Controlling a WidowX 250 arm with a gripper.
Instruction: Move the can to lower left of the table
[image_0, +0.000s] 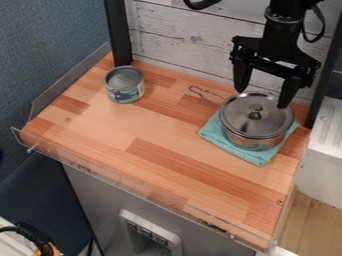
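The gripper (262, 97) hangs at the upper right, over the lidded pot, its two fingers spread apart with nothing held between them. The can (125, 85), silver on top with a teal and grey label, stands upright near the back left corner of the wooden table (113, 135). A wide stretch of tabletop separates the can from the gripper.
Below the gripper, a metal pot (254, 121) with a knobbed lid sits on a folded teal cloth (259, 161), its handle pointing to the upper left. Low clear guards run along the left and front edges. Black posts rise at the back left and right.
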